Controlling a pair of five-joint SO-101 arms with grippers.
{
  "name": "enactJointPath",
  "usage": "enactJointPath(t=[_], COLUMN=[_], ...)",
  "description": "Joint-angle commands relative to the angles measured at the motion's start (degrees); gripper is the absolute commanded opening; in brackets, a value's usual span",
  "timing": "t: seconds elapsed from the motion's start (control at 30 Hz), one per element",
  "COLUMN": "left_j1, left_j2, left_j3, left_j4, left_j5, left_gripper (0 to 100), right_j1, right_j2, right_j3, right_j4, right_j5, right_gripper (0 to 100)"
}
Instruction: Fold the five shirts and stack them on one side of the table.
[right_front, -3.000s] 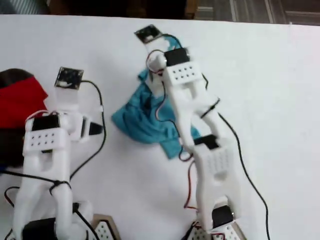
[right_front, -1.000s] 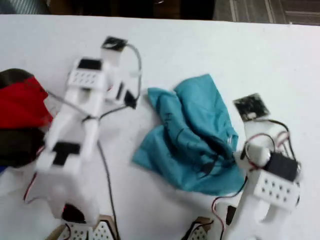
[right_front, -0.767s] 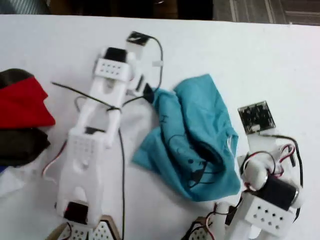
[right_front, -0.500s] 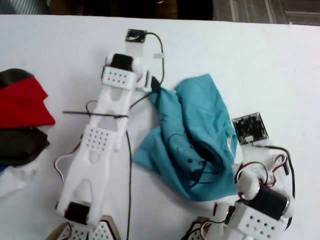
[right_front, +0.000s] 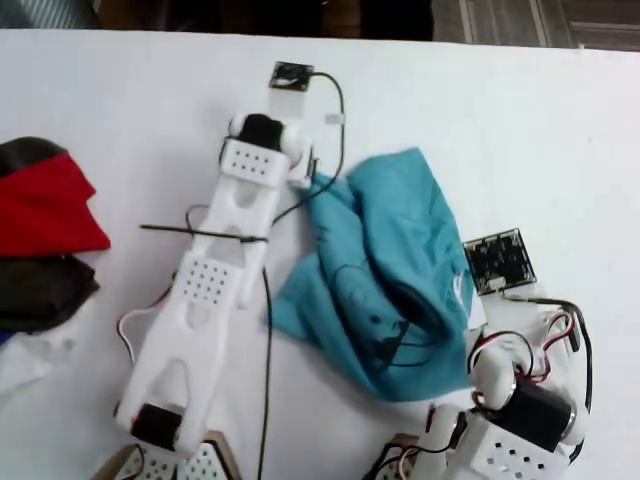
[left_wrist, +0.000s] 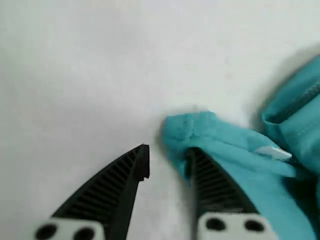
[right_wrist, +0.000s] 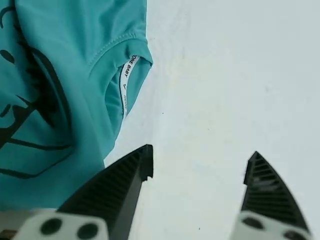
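At the left edge of the table (right_front: 520, 110) lie red and dark shirts (right_front: 45, 215). The left gripper (left_wrist: 167, 162) is a little open and holds nothing; one finger is at a corner (left_wrist: 189, 125) of the crumpled teal shirt (right_front: 395, 260), which lies in the middle. The cloth looks light, soft and limp, so a corner or hem seems best to pinch. The right gripper (right_wrist: 200, 165) is wide open and empty, beside the collar (right_wrist: 127, 75).

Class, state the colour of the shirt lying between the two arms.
Teal shirt with a black line print; clearest in the right wrist view.
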Motion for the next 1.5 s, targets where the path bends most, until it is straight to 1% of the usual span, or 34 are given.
enactJointPath(t=[0.0, 0.1, 0.23, 0.37, 0.5, 0.57, 0.67, 0.83, 0.93, 1.03, 1.17, 1.33, 1.4, 1.47], left_j1=[0.0, -0.2, -0.3, -3.8, -7.1, -8.6, -10.8, -15.0, -17.9, -21.4, -25.1, -25.6, -25.4, -25.4], left_j2=[-0.9, -1.4, -1.4, -4.0, -11.4, -17.1, -27.6, -48.2, -58.9, -67.3, -73.6, -73.8, -73.8, -73.8], left_j3=[-1.6, -1.9, -4.3, -4.0, 0.7, 6.5, 21.0, 55.0, 72.3, 84.6, 95.7, 102.1, 102.8, 102.8], left_j4=[-0.4, 1.8, 8.0, 8.4, 8.4, 8.4, 8.4, 8.1, 7.9, 6.5, 1.1, -7.1, -8.7, -9.1], left_j5=[0.1, -2.1, -5.1, -6.0, -7.7, -9.2, -11.1, -16.2, -20.0, -23.3, -26.5, -32.1, -34.8, -37.8], left_gripper=[2, 2, 2, 2, 2, 2, 2, 2, 2, 2, 2, 3, 8, 18], right_j1=[0.7, 0.7, 0.6, 0.6, 0.5, 0.4, 0.3, 0.5, 0.1, -3.3, -9.2, -13.6, -14.5, -15.3], right_j2=[-0.7, -0.7, -0.6, -0.6, -0.5, -0.5, 0.2, 7.8, 15.3, 25.5, 40.8, 56.6, 60.9, 64.2], right_j3=[-0.2, -0.2, -0.2, -0.1, -0.1, -0.1, -0.2, -0.8, -3.5, -9.9, -21.5, -34.9, -38.1, -40.4], right_j4=[-0.4, -0.5, -0.7, -2.1, -5.0, -5.9, -6.2, -10.3, -14.0, -15.0, -13.9, -7.1, -5.1, -3.6], right_j5=[0.5, 0.5, 0.3, 0.2, 0.2, 0.2, 0.2, -0.1, -5.3, -9.5, -15.0, -19.4, -19.7, -19.6], right_gripper=[29.1, 29.1, 29.1, 29.1, 29.1, 29.0, 29.0, 29.0, 29.0, 29.0, 29.0, 29.0, 29.0, 29.0])
